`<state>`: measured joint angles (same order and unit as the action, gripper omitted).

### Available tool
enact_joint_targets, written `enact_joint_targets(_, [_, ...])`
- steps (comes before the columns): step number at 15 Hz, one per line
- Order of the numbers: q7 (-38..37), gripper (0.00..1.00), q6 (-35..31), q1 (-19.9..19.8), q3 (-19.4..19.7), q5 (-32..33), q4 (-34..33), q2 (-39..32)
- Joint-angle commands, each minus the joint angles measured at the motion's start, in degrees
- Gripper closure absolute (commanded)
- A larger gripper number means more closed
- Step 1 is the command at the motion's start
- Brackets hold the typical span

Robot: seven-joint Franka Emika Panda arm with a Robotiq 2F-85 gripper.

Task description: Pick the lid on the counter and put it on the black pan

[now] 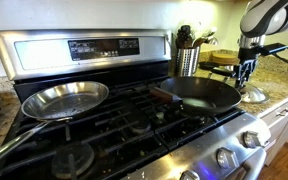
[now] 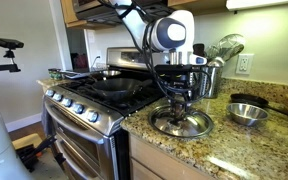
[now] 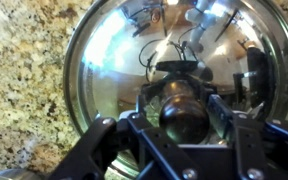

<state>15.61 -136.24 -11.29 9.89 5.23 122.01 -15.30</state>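
The lid [image 2: 182, 122] lies flat on the speckled granite counter [image 2: 224, 150], to the side of the stove; it also shows in an exterior view [image 1: 254, 95]. In the wrist view its shiny dome [image 3: 104, 60] fills the frame. My gripper [image 3: 184, 112] is straight above it, fingers closing on either side of the dark central knob; it shows in both exterior views [image 2: 180, 100] [image 1: 246, 72]. The black pan [image 1: 202, 92] sits empty on a stove burner nearest the counter, its reddish-brown handle pointing toward the stove's middle. It also shows in an exterior view [image 2: 114, 82].
A silver frying pan [image 1: 64, 99] sits on the far burner. A steel utensil holder [image 1: 187, 58] stands at the back of the counter. A small steel bowl [image 2: 249, 113] and a dark dish lie on the counter beyond the lid.
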Motion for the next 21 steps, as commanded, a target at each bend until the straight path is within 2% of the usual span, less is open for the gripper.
enact_joint_targets(1, [1.76,0.66,-1.61,-1.13,-0.52,-0.40,-0.35,-0.44])
enact_joint_targets(3, [2.40,0.79,-2.36,-1.22,-0.59,-0.36,-0.23,-0.57])
enact_joint_targets(7, [2.80,0.79,-0.96,-0.87,-0.38,0.65,0.38,0.86])
enact_joint_targets(11, [2.95,0.79,1.37,-0.68,0.07,1.92,1.99,5.41])
enact_joint_targets(21, [6.01,0.79,9.68,0.26,0.19,4.38,1.16,17.68])
